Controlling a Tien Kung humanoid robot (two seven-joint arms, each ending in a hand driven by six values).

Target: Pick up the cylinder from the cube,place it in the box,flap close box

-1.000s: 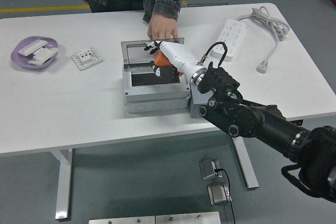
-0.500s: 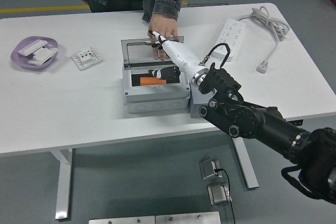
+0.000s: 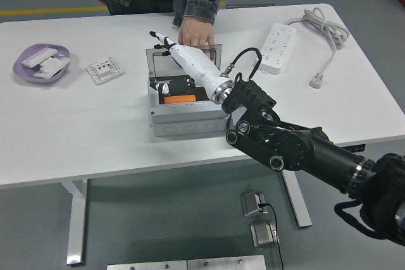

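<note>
Orange cylinder (image 3: 181,99) lies flat inside grey box (image 3: 187,115); right hand (image 3: 169,49) (fingers released) reaches toward 11 o'clock, grasping nothing.

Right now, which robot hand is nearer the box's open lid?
Right. The right hand reaches over the box to its transparent lid, fingers spread at its far left corner. The left hand is not in view.

An orange cylinder (image 3: 180,99) lies in the grey box (image 3: 188,120) on the white desk (image 3: 95,131). The robot hand (image 3: 174,53) is white with black fingertips. The plate (image 3: 31,67) is lilac.
</note>
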